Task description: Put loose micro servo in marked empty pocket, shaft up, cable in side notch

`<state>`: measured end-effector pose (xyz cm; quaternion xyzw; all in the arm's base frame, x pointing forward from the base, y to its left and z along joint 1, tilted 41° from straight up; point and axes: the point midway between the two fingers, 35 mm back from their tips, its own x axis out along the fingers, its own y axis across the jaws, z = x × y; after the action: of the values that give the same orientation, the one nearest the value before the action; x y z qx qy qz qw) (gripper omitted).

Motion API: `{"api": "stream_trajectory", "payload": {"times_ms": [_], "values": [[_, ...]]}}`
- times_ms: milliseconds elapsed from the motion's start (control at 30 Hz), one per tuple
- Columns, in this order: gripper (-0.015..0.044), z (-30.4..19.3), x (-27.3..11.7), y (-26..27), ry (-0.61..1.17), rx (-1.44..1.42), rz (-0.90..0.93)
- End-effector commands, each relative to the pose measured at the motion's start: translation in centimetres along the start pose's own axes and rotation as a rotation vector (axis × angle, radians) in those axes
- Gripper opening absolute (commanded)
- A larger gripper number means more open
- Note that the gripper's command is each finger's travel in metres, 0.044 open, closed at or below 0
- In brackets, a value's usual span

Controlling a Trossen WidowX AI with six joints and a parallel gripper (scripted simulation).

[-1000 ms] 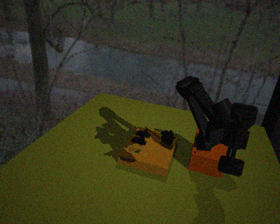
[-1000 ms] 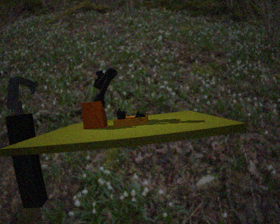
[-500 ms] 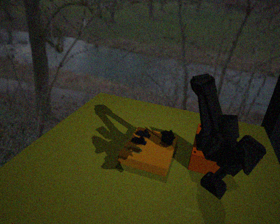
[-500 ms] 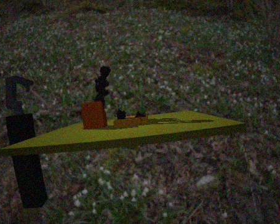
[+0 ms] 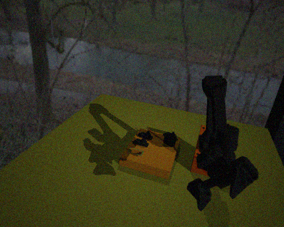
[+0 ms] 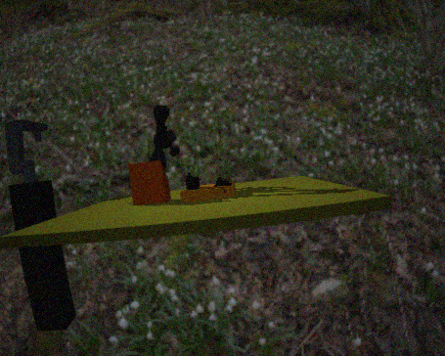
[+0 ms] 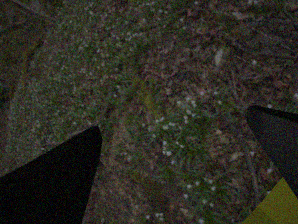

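One black six-joint arm stands upright on its orange base block (image 5: 195, 162) near the right edge of the yellow-green counter (image 5: 53, 187), its black parallel-jaw gripper (image 5: 221, 190) hanging low toward the near edge with the jaws spread wide and nothing between or touching them. The flat orange robot deck (image 5: 150, 159) lies just beside the base, toward the counter's middle, with several small dark parts on its far side. One of these dark shapes (image 5: 170, 138) may be the loose micro servo, but the dim light leaves that, and the marked pocket, too unclear to tell. The wrist view shows only two dark fingertips over a counter corner, suggesting the reach has not begun
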<state>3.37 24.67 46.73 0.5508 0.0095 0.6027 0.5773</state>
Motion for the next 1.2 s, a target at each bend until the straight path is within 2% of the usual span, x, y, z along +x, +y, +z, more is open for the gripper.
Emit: {"api": "stream_trajectory", "payload": {"times_ms": [0,600,867,1167], "values": [[0.0440,-0.3,0.6,-2.2,0.016,-0.090,-0.059],[0.0440,1.6,1.3,-14.6,0.095,-0.473,-0.404],[0.0440,3.8,-0.2,-21.4,0.180,-0.621,-0.611],[0.0440,6.5,-2.8,-26.6,0.241,-0.709,-0.795]]}}
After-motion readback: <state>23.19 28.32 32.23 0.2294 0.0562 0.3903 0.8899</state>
